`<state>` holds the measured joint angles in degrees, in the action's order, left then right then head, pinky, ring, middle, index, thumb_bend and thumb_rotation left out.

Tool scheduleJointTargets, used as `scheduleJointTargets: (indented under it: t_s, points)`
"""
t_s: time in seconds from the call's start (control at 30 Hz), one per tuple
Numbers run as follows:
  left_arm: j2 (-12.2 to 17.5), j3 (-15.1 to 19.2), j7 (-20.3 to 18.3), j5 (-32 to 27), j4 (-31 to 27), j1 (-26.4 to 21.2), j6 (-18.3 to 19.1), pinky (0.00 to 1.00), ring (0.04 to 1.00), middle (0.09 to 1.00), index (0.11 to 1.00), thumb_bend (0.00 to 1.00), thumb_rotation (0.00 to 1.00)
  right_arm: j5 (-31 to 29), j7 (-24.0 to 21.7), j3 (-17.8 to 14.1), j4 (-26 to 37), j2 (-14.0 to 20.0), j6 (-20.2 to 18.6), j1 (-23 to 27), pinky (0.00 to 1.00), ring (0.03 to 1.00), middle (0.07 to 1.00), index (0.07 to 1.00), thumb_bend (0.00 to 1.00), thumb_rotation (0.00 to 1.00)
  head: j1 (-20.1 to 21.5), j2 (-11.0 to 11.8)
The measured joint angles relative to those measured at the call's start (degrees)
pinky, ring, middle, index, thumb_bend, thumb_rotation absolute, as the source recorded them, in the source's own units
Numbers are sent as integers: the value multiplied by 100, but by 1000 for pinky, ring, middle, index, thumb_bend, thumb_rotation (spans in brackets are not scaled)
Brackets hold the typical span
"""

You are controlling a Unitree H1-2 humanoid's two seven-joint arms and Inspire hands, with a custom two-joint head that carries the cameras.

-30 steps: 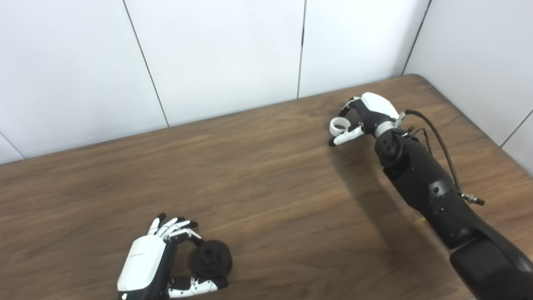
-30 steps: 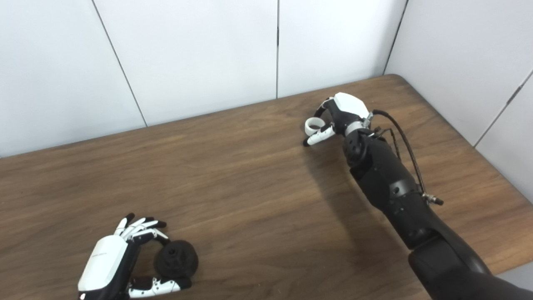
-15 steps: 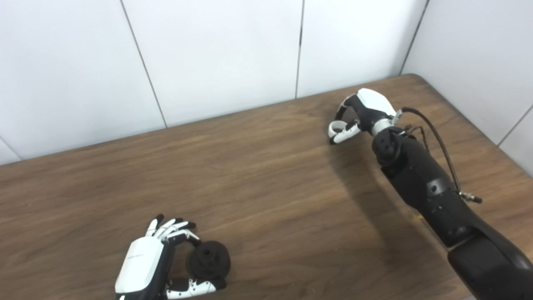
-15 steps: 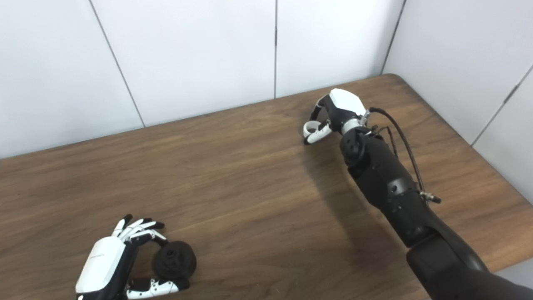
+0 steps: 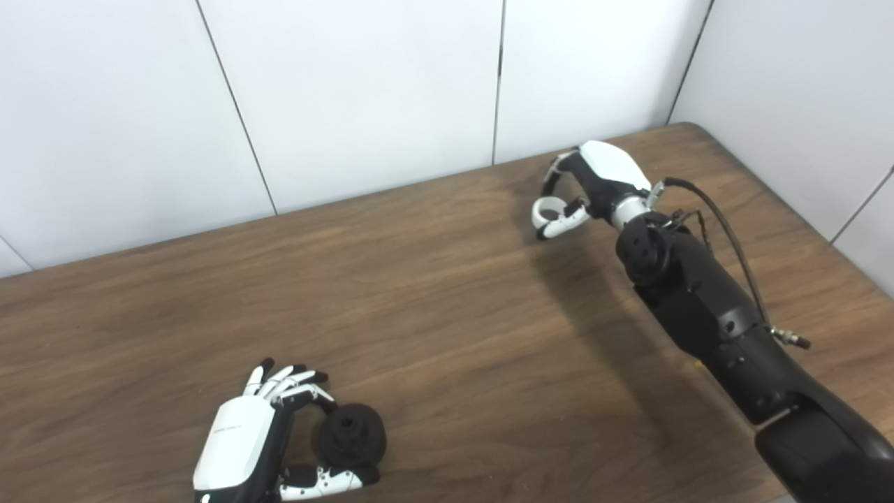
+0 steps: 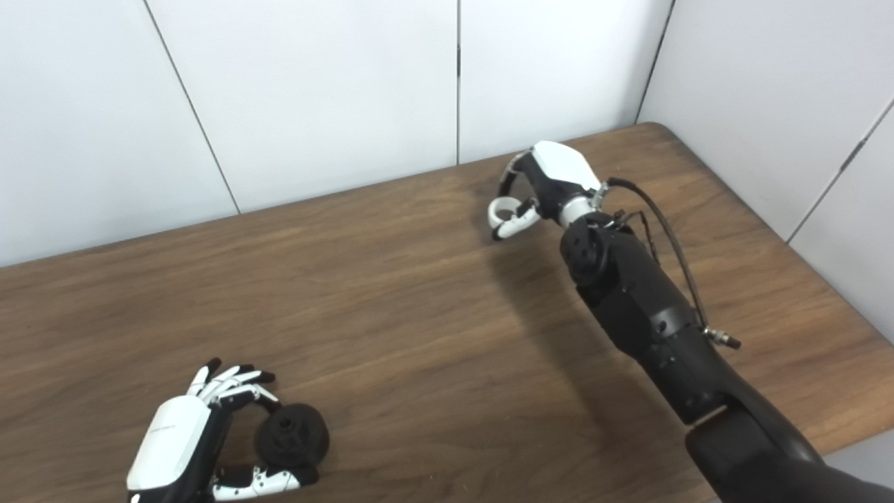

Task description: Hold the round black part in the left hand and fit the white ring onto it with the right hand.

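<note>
The round black part [image 5: 353,434] lies on the wooden table [image 5: 447,328] at the near left. My left hand [image 5: 241,436] is closed around it, fingers on its far side and thumb on its near side. My right hand [image 5: 599,180] is at the far right, raised a little above the table. It pinches the white ring [image 5: 547,207] between its thumb and fingers. The ring also shows in the right eye view [image 6: 501,207]. The two hands are far apart.
White wall panels [image 5: 363,91] stand behind the table's far edge and along its right side. The table's rounded far right corner [image 5: 688,129] is close behind my right hand. A black cable [image 5: 726,234] loops off the right forearm.
My right hand has moved a little to the left with the white ring in it. The left hand and the black part have stayed in place. The view has shifted slightly.
</note>
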<state>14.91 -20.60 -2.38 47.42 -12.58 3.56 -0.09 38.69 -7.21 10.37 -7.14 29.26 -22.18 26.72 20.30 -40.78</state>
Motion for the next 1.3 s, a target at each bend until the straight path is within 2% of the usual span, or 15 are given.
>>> scheduleJointTargets:
  t_s: [0.37, 0.57, 0.7, 0.93, 1.3]
  points:
    - [-175, -95, 1, 208, -7, -4, 165, 1000, 886, 795, 484, 524, 52, -40, -656, 75, 1233, -42, -23, -287, 1000, 950, 829, 485, 523, 139, -579, -79]
    - [-317, -169, 10, 422, -21, -5, 314, 1000, 889, 796, 484, 524, 53, 15, -1192, 245, 2147, -149, -239, -494, 1000, 943, 819, 484, 524, 140, -1080, -228]
    - [-436, -271, 16, 626, -40, -17, 417, 1000, 888, 797, 484, 524, 53, 175, -1612, 342, 2632, -334, -439, -496, 1000, 939, 819, 484, 523, 140, -1300, -281]
    - [-641, -420, 18, 895, -41, -42, 630, 1000, 898, 803, 484, 524, 53, 346, -2354, 431, 3343, -535, -453, -640, 1000, 933, 826, 483, 523, 143, -1906, -413]
    - [-819, -602, 61, 1089, -31, -65, 843, 1000, 909, 815, 483, 525, 54, 269, -2464, 585, 3789, -684, -401, -1031, 1000, 938, 831, 483, 523, 149, -2241, -554]
